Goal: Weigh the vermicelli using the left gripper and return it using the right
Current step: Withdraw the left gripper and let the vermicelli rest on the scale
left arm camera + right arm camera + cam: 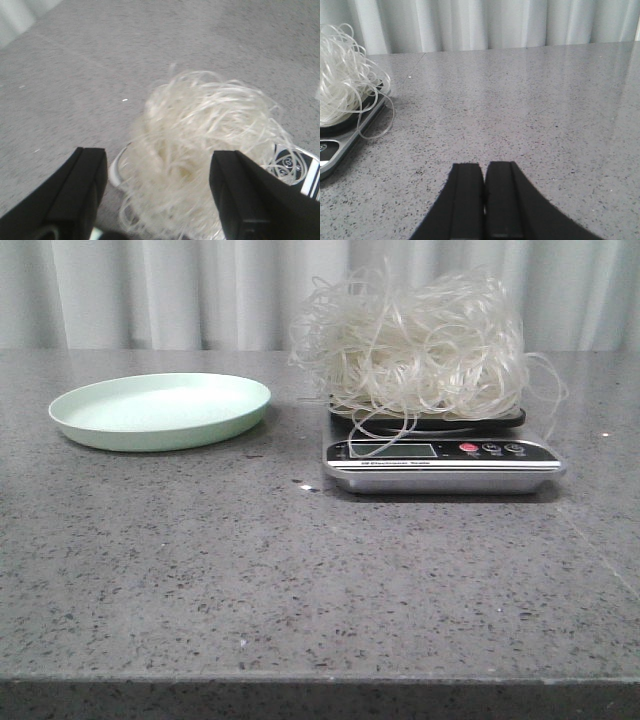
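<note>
From the front: fluffy tangle of thin translucent whitish vermicelli (425, 345) heaped on the black platform of a silver digital kitchen scale (443, 463), well apart from the empty pale green round plate (160, 410) on the left of the grey speckled stone desk (300, 580). Loose loops overhanging the platform on the right and drooping in front across the display panel; neither arm in sight here. Risk from this: strands touching the desk or the scale's housing, so a false reading, and a display partly veiled and hard to read. From the left wrist: left hand (160, 195) spread wide, black fingers (80, 190) on either side of the noodle heap with nothing pinched, hovering above it with clear space between fingers and strands as far as visible, though blurred focus makes contact with stray loops hard to rule out. Danger here: a springy loop snagged on a finger during retreat, pulling the bundle off the platform or dragging the light scale. From the right wrist: right hand (484, 200) pressed together, empty, low over bare desk, well to the side of the scale, with one long loop curling down to the desk beside the scale's edge. Likely trouble for the return: a pinch on outer loops only, lifting a few strands and leaving or scattering the rest; brittle noodles snapping under a hard squeeze; trailing loops catching the scale's corner on the way across to the plate, or spilling over the plate's low rim.
</note>
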Tool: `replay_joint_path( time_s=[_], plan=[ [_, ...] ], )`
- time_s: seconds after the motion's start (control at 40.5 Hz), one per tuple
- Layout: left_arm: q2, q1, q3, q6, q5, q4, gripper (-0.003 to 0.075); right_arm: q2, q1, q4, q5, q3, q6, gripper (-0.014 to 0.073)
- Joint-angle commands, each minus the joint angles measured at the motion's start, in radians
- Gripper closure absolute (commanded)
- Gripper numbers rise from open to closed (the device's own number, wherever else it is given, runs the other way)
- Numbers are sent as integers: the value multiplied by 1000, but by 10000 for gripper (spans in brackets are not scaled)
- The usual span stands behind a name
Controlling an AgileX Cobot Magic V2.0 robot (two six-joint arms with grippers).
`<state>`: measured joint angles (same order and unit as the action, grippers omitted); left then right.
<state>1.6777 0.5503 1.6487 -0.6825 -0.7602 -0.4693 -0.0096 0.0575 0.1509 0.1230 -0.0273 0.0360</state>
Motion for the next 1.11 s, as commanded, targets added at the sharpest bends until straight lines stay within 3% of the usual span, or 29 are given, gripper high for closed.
replay_joint_path(
  time_s=[0.0,0.148,0.493,0.789,1.085],
  plan=[
    [-89,-56,37,59,-5,-18,229,-17,7,4,-79,8,6,443],
    [-139,-164,28,122,-105,1,238,-17,7,4,-80,8,6,443],
    [-356,-382,-226,166,-75,51,459,-17,7,4,-80,8,6,443],
    [-616,-513,-556,178,145,51,577,-17,7,4,-82,8,6,443],
    [-851,-539,-866,178,412,99,581,-17,7,4,-82,8,6,443]
  ],
)
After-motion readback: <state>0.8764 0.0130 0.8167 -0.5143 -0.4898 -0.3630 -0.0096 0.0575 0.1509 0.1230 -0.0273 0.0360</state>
